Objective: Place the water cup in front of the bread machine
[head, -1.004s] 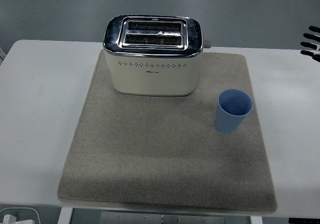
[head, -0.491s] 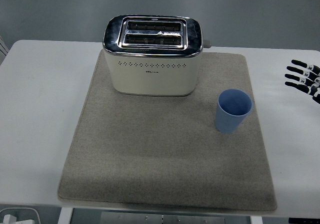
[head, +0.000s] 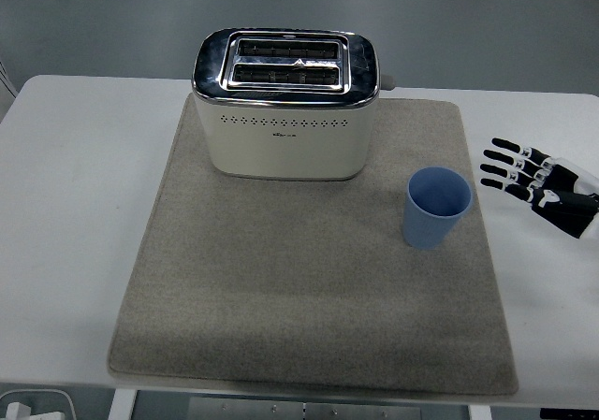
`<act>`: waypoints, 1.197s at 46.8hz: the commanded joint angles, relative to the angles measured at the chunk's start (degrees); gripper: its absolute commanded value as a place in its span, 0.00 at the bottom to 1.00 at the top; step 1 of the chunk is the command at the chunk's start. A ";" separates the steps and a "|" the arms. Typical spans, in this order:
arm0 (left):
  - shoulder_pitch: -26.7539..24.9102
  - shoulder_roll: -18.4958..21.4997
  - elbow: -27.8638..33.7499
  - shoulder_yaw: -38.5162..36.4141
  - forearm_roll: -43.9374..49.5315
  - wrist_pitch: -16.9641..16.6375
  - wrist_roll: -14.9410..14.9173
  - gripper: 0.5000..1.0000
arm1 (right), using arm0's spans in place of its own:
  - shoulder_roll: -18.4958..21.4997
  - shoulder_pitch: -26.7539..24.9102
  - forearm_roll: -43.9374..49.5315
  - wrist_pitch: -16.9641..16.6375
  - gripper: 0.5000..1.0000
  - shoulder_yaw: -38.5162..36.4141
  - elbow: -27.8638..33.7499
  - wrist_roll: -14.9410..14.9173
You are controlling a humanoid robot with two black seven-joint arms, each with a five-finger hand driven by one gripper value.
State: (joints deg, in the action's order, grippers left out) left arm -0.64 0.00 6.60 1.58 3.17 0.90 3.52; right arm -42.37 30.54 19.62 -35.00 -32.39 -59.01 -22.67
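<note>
Standing upright, the blue cup (head: 437, 207) sits near the spread-fingered, empty robot hand (head: 540, 184).

Left of the hand (head: 543, 181), a matt plastic cup (head: 436, 208) stands on a rough cloth mat (head: 281, 280); farther left, the toaster's (head: 286, 102) top is glossy metal.

Blue cup (head: 437, 207) upright on mat (head: 309, 317), toaster (head: 285, 102) behind-left, right hand (head: 543, 182) open nearby
</note>
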 commanded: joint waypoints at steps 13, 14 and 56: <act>0.02 0.00 -0.01 0.00 -0.01 -0.02 0.00 1.00 | 3.96 -0.66 3.67 0.00 0.86 -3.73 -0.31 0.00; 0.02 0.00 0.08 0.00 -0.01 -0.02 0.00 1.00 | 4.14 -0.66 3.67 0.00 0.86 -3.74 -0.31 0.00; 0.02 0.00 0.08 0.00 -0.01 -0.02 0.00 1.00 | 6.69 -2.59 5.77 0.00 0.86 -3.82 -2.86 0.26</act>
State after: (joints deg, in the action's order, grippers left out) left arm -0.61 0.00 6.60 1.58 3.17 0.92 3.51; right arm -36.23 27.95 24.06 -35.00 -36.12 -61.92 -22.41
